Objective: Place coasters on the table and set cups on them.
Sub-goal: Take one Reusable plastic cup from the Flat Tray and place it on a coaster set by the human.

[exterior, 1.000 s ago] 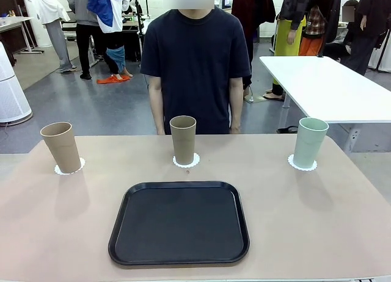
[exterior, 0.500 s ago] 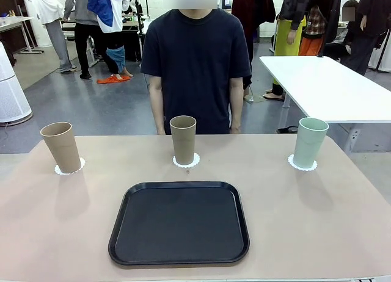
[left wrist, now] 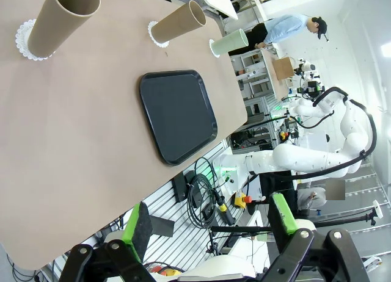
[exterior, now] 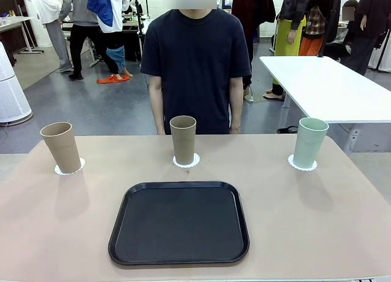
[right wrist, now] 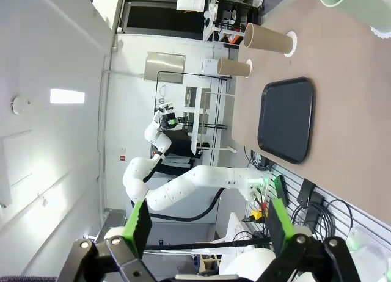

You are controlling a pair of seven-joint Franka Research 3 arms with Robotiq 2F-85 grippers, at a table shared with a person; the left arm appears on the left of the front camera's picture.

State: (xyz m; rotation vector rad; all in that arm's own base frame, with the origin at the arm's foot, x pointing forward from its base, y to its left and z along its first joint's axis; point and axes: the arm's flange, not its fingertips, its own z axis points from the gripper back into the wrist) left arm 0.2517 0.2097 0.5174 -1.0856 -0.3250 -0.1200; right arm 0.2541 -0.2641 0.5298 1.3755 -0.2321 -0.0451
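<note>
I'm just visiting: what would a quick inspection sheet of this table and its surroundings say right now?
Surface: beige table, bare around the tray.
Job's things: three cups, tan, tan, mint, each upright on a coaster.
Clutter: empty black tray.
End effectors: left end effector open; right end effector open; both hold nothing.
Cables: black loops beside the table.
Surroundings: person at the far side; white table.

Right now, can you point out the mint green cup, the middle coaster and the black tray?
mint green cup (exterior: 310, 143), front view, middle of its side wall.
middle coaster (exterior: 193, 161), front view, lacy edge right of the cup base.
black tray (exterior: 179, 223), front view, its bare floor.
</note>
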